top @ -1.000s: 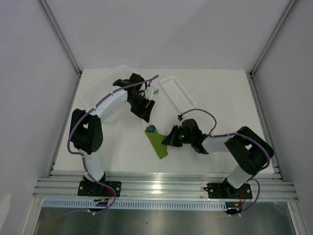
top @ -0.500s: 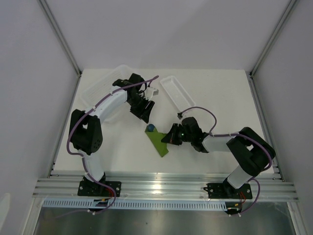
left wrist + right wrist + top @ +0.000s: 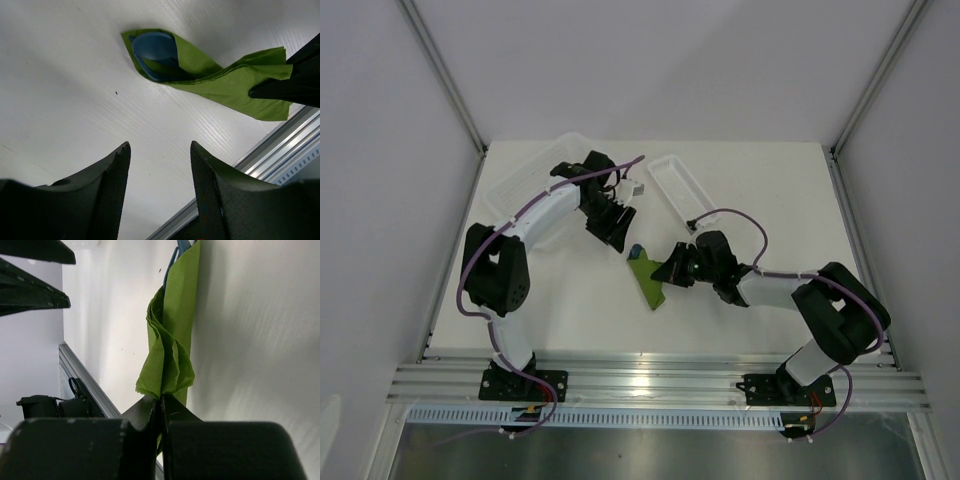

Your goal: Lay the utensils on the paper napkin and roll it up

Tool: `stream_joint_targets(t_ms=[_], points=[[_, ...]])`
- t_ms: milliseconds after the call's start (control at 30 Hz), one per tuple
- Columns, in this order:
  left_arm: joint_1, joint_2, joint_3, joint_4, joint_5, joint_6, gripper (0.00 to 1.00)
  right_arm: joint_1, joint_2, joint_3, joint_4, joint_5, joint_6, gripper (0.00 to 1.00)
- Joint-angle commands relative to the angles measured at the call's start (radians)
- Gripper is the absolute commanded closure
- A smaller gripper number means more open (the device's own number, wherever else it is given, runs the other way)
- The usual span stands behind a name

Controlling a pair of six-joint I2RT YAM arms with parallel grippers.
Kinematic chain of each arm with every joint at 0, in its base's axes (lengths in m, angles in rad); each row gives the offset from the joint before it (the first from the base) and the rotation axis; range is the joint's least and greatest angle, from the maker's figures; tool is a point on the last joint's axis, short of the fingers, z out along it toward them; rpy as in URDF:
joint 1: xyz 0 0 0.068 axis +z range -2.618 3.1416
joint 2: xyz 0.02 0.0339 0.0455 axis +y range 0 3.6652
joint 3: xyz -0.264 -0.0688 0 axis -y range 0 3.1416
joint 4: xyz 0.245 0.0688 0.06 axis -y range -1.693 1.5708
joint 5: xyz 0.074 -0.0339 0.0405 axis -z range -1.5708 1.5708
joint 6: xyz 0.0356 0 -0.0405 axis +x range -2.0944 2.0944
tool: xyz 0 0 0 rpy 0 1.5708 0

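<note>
Between the closed tips of the right end effector point(image 3: 161, 399), the napkin point(image 3: 172, 340) is held bunched around the utensils point(image 3: 152, 47) above the desk point(image 3: 70, 80), while the left end effector point(image 3: 160, 146) is hovering spread just short of them; pulling too hard is probably risking a tear or spilled utensils.

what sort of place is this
Likely a robot test cell in a lab: a white table boxed in by plain walls, with an aluminium rail holding the left arm and right arm.

Top camera high, looking down over table point(image 3: 770, 190), both wrist cameras low, close, sharing the paper napkin point(image 3: 235, 85)
</note>
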Motion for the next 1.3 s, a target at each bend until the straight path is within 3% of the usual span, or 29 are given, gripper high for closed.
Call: stream_joint_targets(t_ms=[0,1267], points=[[-0.001,-0.052,-0.005,-0.005,0.016,0.016,0.45,-0.014,-0.008,0.024,0.051,-0.010,0.001,1.00],[0.019,-0.049,0.015,-0.034,0.092,-0.011,0.44,-0.066,-0.086,0.086,-0.040,0.023,-0.066,1.00]])
